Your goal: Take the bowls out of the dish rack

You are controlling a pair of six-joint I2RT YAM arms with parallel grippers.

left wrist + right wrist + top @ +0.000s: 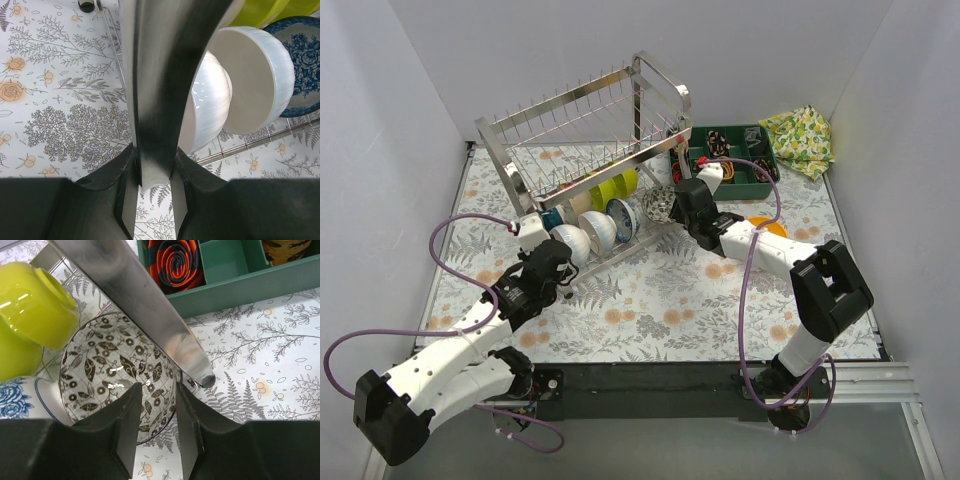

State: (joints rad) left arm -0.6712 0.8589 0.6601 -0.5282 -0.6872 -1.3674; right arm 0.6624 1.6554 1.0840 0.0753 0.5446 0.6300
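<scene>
Most bowls (598, 228) sit in the rack's (498, 160) lower tier, toward the table's (670, 320) far-left corner. Left claw (154, 175) pinches the rack's metal post at the row's end. Right claw (156, 425) straddles the patterned bowl's (110, 375) rim, grip unclear. An orange bowl (765, 225), half hidden under the right arm (775, 250), looks already unloaded.

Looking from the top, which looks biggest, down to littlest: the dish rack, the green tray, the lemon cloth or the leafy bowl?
1. dish rack
2. green tray
3. lemon cloth, much smaller than the tray
4. leafy bowl
</scene>
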